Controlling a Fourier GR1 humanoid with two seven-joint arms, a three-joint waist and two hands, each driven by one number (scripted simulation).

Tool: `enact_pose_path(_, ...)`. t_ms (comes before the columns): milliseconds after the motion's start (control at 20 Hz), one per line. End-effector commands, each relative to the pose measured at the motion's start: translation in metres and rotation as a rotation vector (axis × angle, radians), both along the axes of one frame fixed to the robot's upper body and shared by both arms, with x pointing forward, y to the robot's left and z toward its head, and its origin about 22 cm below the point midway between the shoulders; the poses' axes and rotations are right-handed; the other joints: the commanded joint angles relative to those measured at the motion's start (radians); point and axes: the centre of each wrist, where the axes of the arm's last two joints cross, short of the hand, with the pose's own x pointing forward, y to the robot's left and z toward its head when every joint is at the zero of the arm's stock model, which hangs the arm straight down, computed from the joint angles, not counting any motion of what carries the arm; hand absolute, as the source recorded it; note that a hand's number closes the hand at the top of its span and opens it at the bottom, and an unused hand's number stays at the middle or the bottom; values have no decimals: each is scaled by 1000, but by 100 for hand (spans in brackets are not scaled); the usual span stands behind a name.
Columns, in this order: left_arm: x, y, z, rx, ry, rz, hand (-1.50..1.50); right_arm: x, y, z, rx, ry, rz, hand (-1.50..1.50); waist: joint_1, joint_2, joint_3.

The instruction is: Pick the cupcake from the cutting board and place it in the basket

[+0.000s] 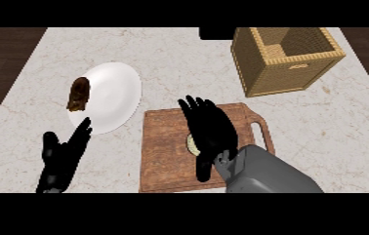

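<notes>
Head view: a pale marbled worktop (pixel 180 58) carries a wooden cutting board (pixel 162 151) with a handle slot on its right side. The right hand (pixel 210 131) lies over the middle of the board, palm down, its fingers (pixel 193 107) stretched forward and slightly spread, the thumb pointing back toward the grey forearm. Only a pale sliver of the cupcake (pixel 192 144) shows, at the left edge of that palm, on the board; whether the hand touches it I cannot tell. The left hand (pixel 61 158) shows near the lower left edge, off the board, with its fingers straight and apart, holding nothing. Just above it a white plate (pixel 119 90) holds a dark brown piece of food (pixel 78 94) near its left rim. A woven basket (pixel 284 58), open at the top, stands at the upper right, its near corner close to the board's far edge. No writing or label can be read on anything.
</notes>
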Motion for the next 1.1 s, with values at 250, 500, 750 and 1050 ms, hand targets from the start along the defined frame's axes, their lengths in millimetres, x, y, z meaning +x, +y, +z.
enact_pose_path(250,-22,11,-23,-16,88,7,0,13,6,-29,-109,78,-19,-150,6,7,-11)
enact_pose_path(500,-16,-6,-13,-21,91,4,0,6,0,-49,-120,81,-38,-150,0,6,-10)
enact_pose_path(750,-20,14,-8,-6,90,22,0,8,0,-42,-96,79,-22,-150,0,5,-10)
enact_pose_path(1050,-23,11,-22,-22,88,16,0,13,20,-70,-100,76,-25,-150,5,7,-10)
